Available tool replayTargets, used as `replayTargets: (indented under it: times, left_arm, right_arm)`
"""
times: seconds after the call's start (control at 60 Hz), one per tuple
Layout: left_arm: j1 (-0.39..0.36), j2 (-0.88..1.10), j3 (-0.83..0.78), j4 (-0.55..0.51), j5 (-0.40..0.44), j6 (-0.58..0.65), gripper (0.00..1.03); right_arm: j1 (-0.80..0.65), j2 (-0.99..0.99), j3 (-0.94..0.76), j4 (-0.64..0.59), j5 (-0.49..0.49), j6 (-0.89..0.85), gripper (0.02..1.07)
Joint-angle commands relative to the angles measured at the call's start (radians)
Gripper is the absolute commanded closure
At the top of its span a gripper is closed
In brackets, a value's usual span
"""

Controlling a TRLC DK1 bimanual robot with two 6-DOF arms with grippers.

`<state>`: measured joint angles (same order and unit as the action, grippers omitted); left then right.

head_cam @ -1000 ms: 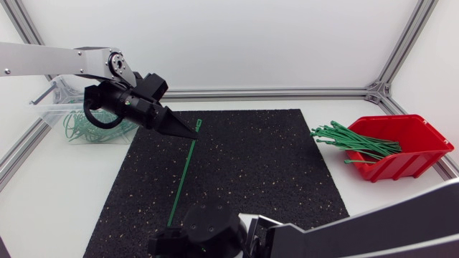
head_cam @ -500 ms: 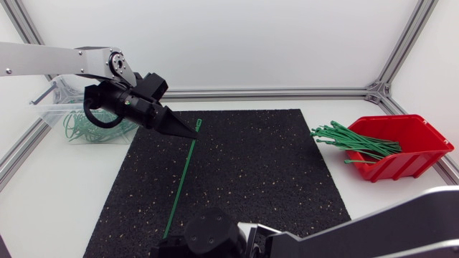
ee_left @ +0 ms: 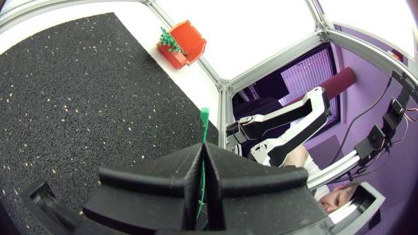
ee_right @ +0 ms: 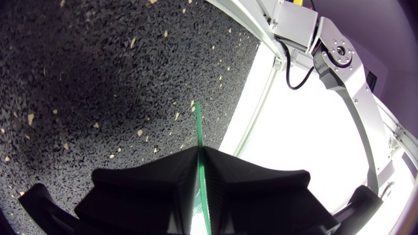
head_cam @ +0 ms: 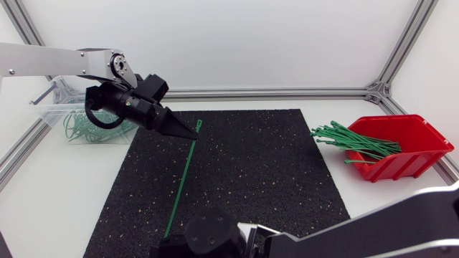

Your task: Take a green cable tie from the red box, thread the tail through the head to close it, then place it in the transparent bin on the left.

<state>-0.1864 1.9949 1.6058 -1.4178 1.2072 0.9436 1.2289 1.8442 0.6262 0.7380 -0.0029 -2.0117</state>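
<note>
The cable tie (head_cam: 184, 175) stretches across the mat (head_cam: 272, 172), its head end pinched between the left gripper's (head_cam: 193, 133) fingers and its tail end pinched between the right gripper's (ee_right: 199, 151) fingers. Behind the left fingers, off the mat, sits the bin (head_cam: 51, 113) with looped ties (head_cam: 79, 129) inside. The box (head_cam: 419, 154) lies well apart from both pairs of fingers, beyond the mat's other side, spare ties (head_cam: 351, 141) poking over its rim.

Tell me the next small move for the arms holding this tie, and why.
Probably swing the right gripper toward the left gripper, bending the green cable tie into a loop. Each gripper is shut on one end, the tie runs straight between them over the black mat, and its ends are far apart, so threading cannot start yet.
</note>
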Motion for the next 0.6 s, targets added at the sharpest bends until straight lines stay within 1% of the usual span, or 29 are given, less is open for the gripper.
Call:
replayTargets:
  times: [0.0, 0.067, 0.183, 0.4, 0.417, 0.45, 0.5, 0.583]
  left_arm:
    - [-0.004, 0.022, 0.025, -0.024, 0.014, 0.030, 1.00]
    - [-0.004, 0.022, 0.022, -0.027, 0.014, 0.038, 1.00]
    - [-0.004, 0.022, 0.022, -0.066, 0.015, 0.083, 1.00]
    - [-0.001, -0.002, -0.009, -0.081, 0.023, 0.113, 1.00]
    - [-0.002, -0.013, -0.020, -0.081, 0.025, 0.119, 1.00]
    - [-0.002, -0.024, -0.029, -0.081, 0.026, 0.126, 1.00]
    - [-0.002, -0.044, -0.046, -0.081, 0.031, 0.135, 1.00]
    - [0.002, -0.070, -0.058, -0.078, 0.034, 0.141, 1.00]
  right_arm:
    - [-0.005, 0.012, -0.023, 0.014, 0.004, 0.007, 1.01]
    - [-0.008, 0.003, -0.020, 0.014, 0.006, 0.011, 1.01]
    - [-0.012, -0.016, -0.006, 0.012, 0.003, 0.030, 1.01]
    - [-0.046, -0.065, 0.072, -0.084, -0.009, 0.125, 1.01]
    - [-0.058, -0.083, 0.104, -0.158, -0.014, 0.179, 1.01]
    - [-0.072, -0.094, 0.135, -0.218, -0.022, 0.235, 1.01]
    - [-0.089, -0.097, 0.165, -0.249, -0.026, 0.281, 1.01]
    - [-0.121, -0.120, 0.233, -0.370, -0.043, 0.403, 1.01]
